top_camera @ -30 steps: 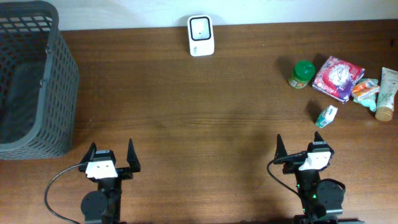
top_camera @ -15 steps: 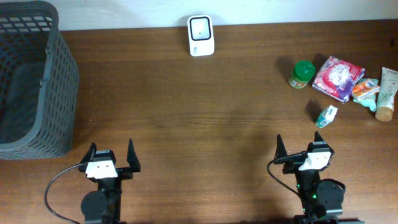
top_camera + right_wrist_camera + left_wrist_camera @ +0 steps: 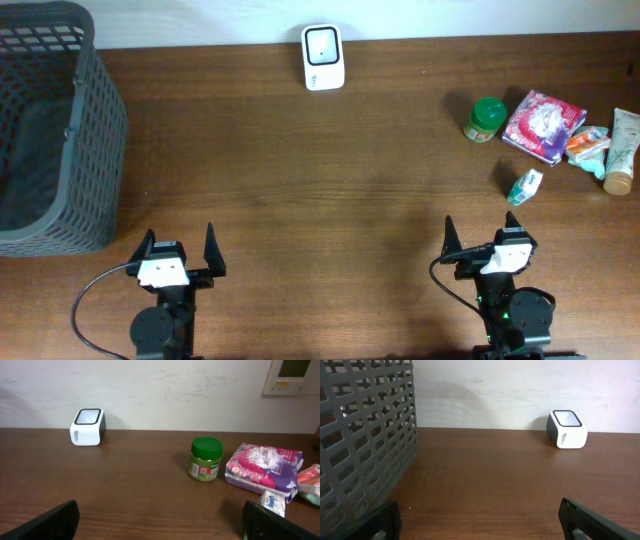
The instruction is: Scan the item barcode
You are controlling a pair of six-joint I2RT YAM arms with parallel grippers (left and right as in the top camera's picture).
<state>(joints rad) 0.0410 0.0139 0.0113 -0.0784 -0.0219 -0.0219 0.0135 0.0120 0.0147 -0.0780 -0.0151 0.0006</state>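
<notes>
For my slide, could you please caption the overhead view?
Left gripper and right gripper open; scanner, basket, groceries untouched.

Your overhead camera looks straight down from high up and takes in the whole table (image 3: pixel 320 190). Your left wrist camera sits low over the tabletop and faces the far wall (image 3: pixel 510 390), with the grey basket (image 3: pixel 365 435) close on its left. Your right wrist camera faces the same way, with the green-lidded jar (image 3: pixel 205 459) at middle distance. All three views share the white scanner (image 3: pixel 323 57).
</notes>
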